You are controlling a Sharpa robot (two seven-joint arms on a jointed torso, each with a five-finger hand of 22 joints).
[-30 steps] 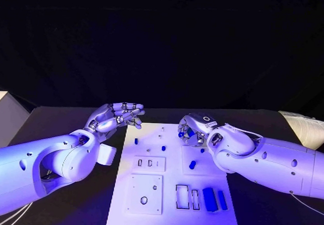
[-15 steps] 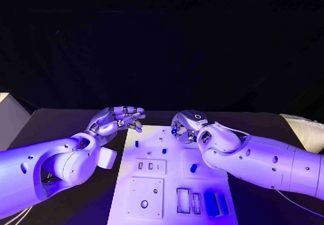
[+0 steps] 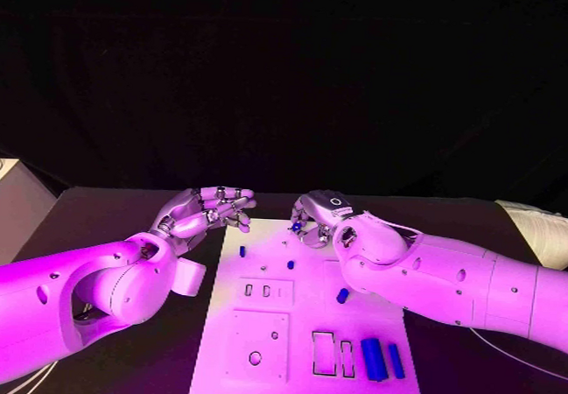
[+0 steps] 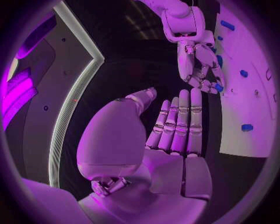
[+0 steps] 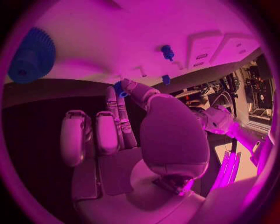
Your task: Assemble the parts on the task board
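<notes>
The right hand hung fingers-down over the task board's far edge, pinching a small blue part at its fingertips. The left hand hovered beside the board's far left corner, fingers apart and loosely curled, holding nothing.

One white task board lies on one black desk, flanked by two white arms, each ending in one silver robot hand: the left robot hand and the right robot hand. Two long blue parts lie side by side at the board's near corner. Three small blue parts stand farther up the board: one mid-board, one above it, one near the left edge. One more small blue part sits at the right robot hand's fingertips. One blue gear lies on the board.
</notes>
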